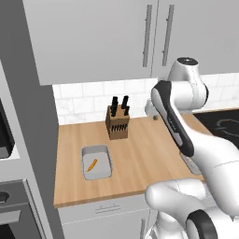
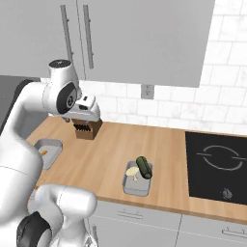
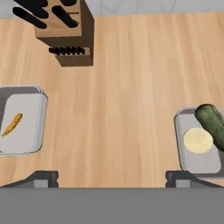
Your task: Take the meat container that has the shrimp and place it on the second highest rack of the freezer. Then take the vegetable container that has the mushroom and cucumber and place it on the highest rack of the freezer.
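Opening step, nothing yet lifted: your gripper (image 3: 112, 177) hangs released, jaws spread wide, high above the wooden counter (image 3: 131, 87). The meat container (image 3: 19, 120) with its shrimp (image 3: 12, 124) lies at 9 o'clock in the hand view; the vegetable container (image 3: 199, 142), holding cucumber (image 3: 212, 122) and mushroom (image 3: 197, 140), lies at 3 o'clock. A knife block (image 3: 65, 30) stands at 11 o'clock. Next, judge a swing toward 9 o'clock and a descent onto the meat container's rim.

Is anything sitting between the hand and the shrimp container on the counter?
Nothing visible does. The hand hangs open above bare wooden counter, and the shrimp container lies off to one side of it with no object between. The knife block stands farther back, out of the path.
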### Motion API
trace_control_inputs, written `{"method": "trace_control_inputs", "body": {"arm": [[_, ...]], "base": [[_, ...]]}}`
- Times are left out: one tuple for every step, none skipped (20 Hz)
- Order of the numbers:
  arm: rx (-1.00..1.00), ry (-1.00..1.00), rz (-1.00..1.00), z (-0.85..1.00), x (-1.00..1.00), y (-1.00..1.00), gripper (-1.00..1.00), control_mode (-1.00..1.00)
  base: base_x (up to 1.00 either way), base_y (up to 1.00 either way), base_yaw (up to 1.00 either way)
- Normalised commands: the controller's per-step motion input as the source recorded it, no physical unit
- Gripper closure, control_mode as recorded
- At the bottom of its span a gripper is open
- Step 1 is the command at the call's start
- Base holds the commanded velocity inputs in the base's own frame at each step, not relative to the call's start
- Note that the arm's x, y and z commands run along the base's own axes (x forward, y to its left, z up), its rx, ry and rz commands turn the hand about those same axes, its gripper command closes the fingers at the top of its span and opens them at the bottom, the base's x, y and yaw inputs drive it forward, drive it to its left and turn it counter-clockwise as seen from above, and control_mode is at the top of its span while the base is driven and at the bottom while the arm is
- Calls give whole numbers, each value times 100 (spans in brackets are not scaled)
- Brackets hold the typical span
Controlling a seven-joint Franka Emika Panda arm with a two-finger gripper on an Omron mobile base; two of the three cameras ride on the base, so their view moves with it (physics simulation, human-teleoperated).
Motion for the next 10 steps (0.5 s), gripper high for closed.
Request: {"method": "trace_control_inputs", "body": {"arm": [[0, -13, -12, -22, -27, -16, -100, -100], [0, -15, -14, -20, -28, -22, -100, -100], [1, -15, -17, -18, -27, -34, -100, -100], [4, -14, -23, -19, -24, -44, -100, -100], [5, -13, -25, -20, -20, -49, -100, -100], [6, -12, -28, -21, -19, -52, -100, -100], [7, -12, -30, -21, -16, -53, -100, -100], [11, -11, -35, -26, -14, -63, -100, -100], [16, -13, -39, -28, -18, -71, -100, -100], [19, -11, -43, -29, -14, -75, -100, -100]], "base": [[0, 0, 0], [0, 0, 0], [0, 0, 0], [0, 0, 0], [0, 0, 0], [0, 0, 0], [0, 0, 0], [0, 0, 0], [0, 0, 0], [0, 0, 0]]}}
